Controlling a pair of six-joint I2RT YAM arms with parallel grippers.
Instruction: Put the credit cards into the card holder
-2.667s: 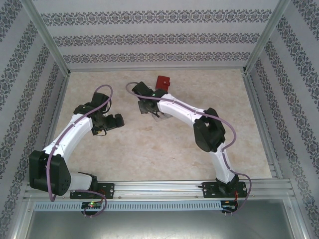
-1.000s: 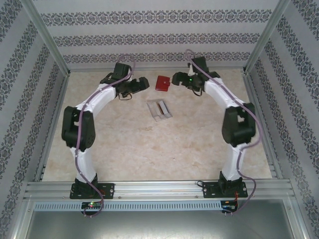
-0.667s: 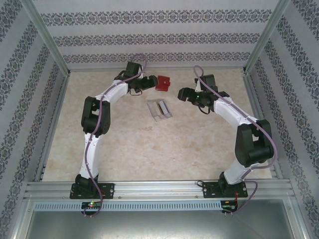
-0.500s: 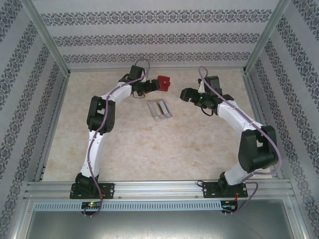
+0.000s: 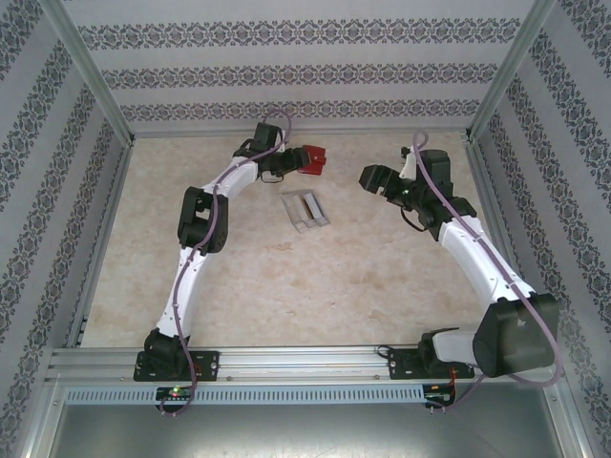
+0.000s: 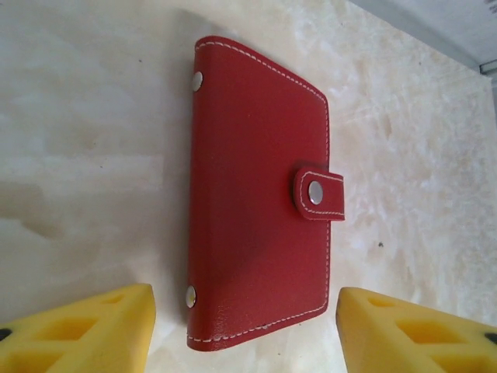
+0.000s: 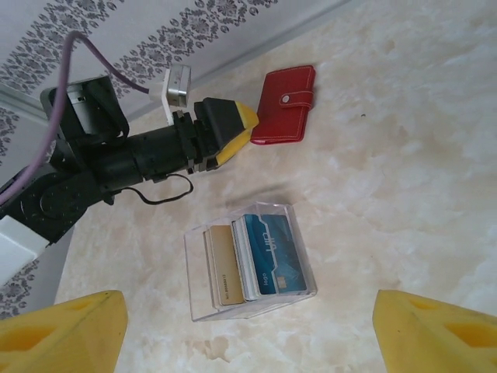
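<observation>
Between the wide-spread fingertips of the left gripper [image 6: 245, 301], which grips nothing, lies the near end of the snapped-shut red card holder [image 6: 256, 194].

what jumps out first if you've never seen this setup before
The bright red card holder, snapped shut, lies flat near the far edge of the table, with the left gripper open close beside it. Mid-table sits a clear tray holding the credit cards, a blue and a tan one showing. The right gripper hangs open off to the tray's right.
</observation>
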